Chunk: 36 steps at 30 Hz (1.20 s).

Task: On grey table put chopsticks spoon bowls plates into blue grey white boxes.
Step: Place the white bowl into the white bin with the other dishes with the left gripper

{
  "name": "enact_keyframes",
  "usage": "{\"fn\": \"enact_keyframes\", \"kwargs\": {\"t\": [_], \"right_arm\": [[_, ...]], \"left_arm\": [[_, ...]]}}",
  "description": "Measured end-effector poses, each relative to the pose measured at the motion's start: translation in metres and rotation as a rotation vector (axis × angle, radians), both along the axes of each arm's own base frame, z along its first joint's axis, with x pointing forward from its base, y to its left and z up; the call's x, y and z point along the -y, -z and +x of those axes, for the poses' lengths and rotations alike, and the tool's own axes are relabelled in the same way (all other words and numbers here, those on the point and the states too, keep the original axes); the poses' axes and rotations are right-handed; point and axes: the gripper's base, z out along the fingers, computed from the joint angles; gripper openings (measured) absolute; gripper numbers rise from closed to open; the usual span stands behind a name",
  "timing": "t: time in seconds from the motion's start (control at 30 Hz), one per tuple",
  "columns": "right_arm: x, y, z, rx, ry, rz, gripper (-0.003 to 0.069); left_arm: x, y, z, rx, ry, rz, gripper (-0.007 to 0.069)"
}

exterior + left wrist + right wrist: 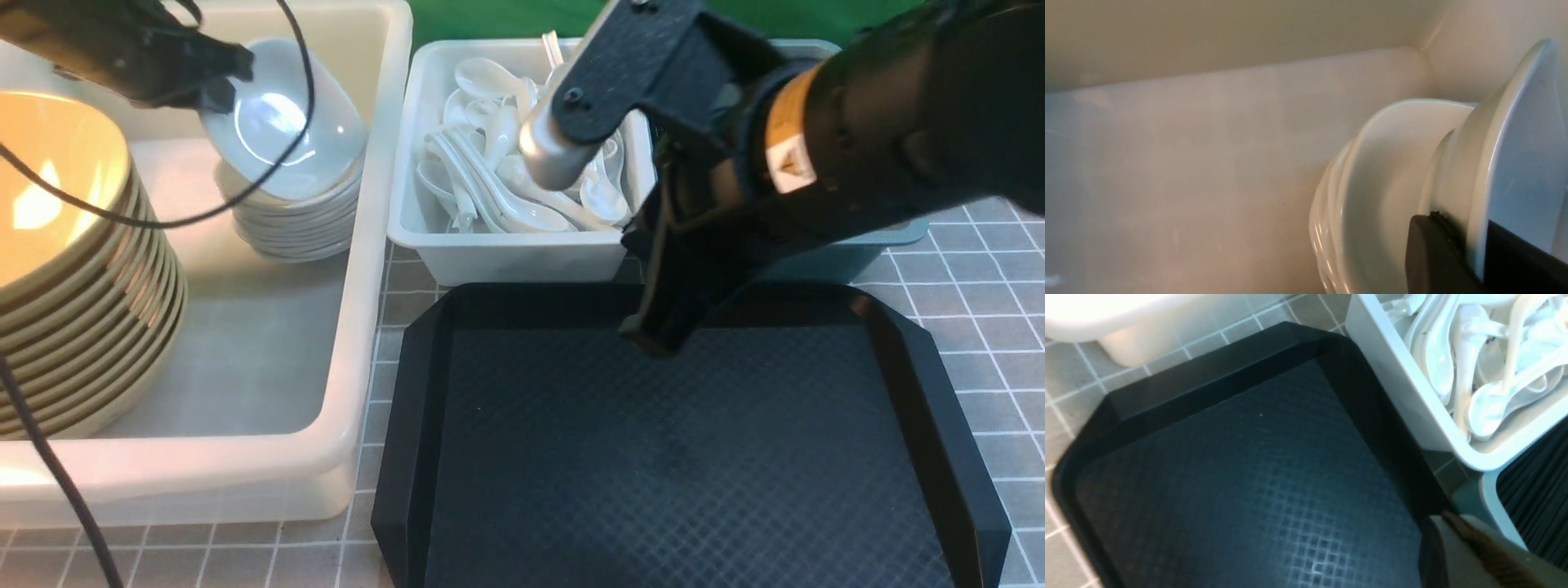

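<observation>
A black tray (406, 425) is seen, its corners cut so that an eight-sided outline is formed. A smooth, sloped rim is raised around a flat floor, which is pressed with a fine diamond pattern and marked by a faint sheen near the middle. Part of the far rim is hidden in the front view. In the right wrist view, two cut corners of the tray (1241, 465) are shown. A green backdrop (490, 18) is seen well beyond the tray's far edge.
</observation>
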Motion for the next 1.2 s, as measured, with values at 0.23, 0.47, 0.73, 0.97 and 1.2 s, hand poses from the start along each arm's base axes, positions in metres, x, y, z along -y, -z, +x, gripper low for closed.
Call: {"fn": "enact_keyframes", "kwargs": {"t": [0.23, 0.47, 0.73, 0.97, 1.2], "right_arm": [[-0.006, 0.011, 0.009, 0.012, -0.004, -0.055, 0.0033], [-0.004, 0.013, 0.009, 0.003, 0.005, -0.079, 0.0033], [0.002, 0.017, 0.006, -0.046, 0.032, -0.135, 0.0034], [0.004, 0.018, 0.005, -0.065, 0.043, -0.156, 0.0034], [0.008, 0.011, 0.001, -0.052, 0.046, -0.139, 0.0034]], "left_arm": [[0.012, 0.01, 0.004, -0.003, 0.09, 0.172, 0.0265], [0.02, 0.013, 0.005, -0.011, 0.116, 0.251, 0.0543], [0.02, 0.011, 0.007, -0.011, 0.102, 0.244, 0.0623], [0.021, -0.047, 0.001, 0.094, 0.055, 0.212, 0.0587], [0.025, -0.128, -0.04, 0.216, 0.041, 0.196, 0.0314]]}}
